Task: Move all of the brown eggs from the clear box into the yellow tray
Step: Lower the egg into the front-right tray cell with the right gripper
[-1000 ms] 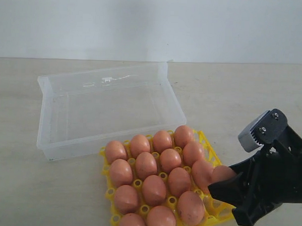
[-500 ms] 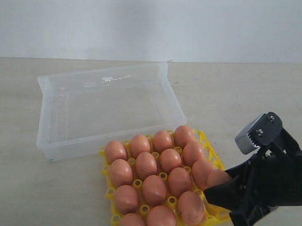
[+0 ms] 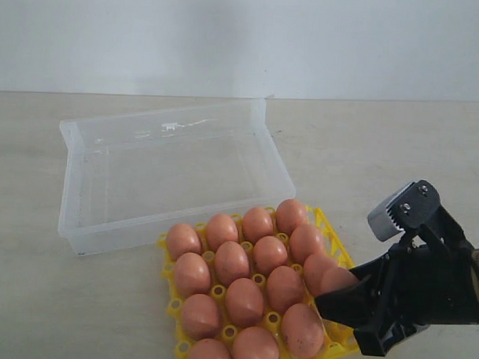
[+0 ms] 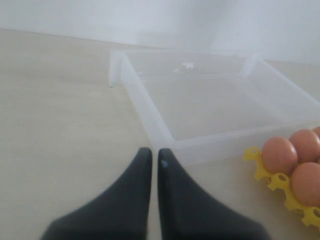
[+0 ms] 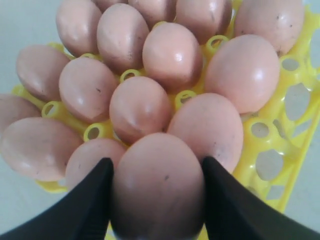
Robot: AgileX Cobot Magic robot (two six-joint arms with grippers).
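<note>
Desk [image 3: 33, 219] with empty clear box [image 3: 143, 223] behind the yellow tray [image 3: 333, 238], its cups filled with brown eggs [image 3: 245, 300]. Right end effector [image 5: 156, 167] grasps one more egg [image 3: 336, 279], long axis along the fingers, just above the tray's near right corner, where the vacant cup appears to lie directly beneath. Left end effector [image 4: 151, 152], clenched on nothing, is farther.

Yellow tray [image 3: 333, 235] front cut off; gripped egg [image 3: 336, 279] half hidden by right tool [image 5: 156, 167].
</note>
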